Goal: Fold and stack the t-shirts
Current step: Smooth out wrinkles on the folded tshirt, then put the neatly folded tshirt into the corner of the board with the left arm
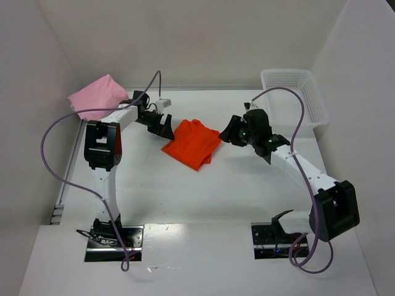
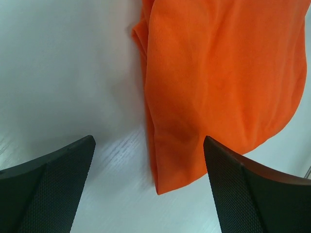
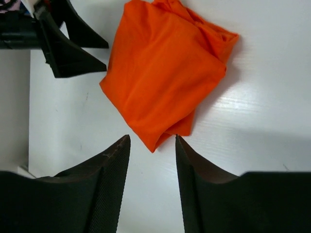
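At mid-surface the orange t-shirt (image 1: 192,143) is laid folded between the left jaws, spread wide, and the right jaws, partly parted, both empty. The pink t-shirt (image 1: 99,95) is seen far left, well apart; stacking is judged outstanding.

White table (image 1: 203,197) (faint wood grain) between plain white walls (image 1: 203,37)

Top external: fixed high at near edge, looks down over whole table (image 1: 203,197). Left wrist: very close, facing down on one edge of orange t-shirt (image 2: 218,87). Right wrist: farther back, frames whole shirt plus left gripper (image 3: 107,56). All three views share that shirt
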You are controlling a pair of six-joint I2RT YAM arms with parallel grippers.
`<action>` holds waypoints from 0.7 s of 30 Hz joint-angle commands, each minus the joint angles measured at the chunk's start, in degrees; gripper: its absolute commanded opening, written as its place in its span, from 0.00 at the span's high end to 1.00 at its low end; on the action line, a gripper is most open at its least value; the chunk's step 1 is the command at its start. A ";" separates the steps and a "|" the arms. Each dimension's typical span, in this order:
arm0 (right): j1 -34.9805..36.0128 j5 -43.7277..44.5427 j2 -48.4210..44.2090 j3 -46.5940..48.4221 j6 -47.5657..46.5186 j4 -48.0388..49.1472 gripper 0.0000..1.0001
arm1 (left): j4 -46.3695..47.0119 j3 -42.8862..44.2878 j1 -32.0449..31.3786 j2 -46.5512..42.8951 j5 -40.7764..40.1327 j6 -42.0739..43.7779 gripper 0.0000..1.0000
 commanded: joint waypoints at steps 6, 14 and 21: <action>2.00 2.75 1.84 -4.56 2.73 1.33 0.61 | -5.68 2.66 0.36 3.03 7.27 6.54 0.00; 2.00 4.59 9.29 -4.03 2.74 4.40 0.80 | -7.62 -0.06 -0.70 5.14 9.03 7.07 0.00; 2.00 6.70 19.31 1.59 1.68 3.36 0.86 | -8.15 -1.82 -1.23 4.62 10.97 7.07 0.00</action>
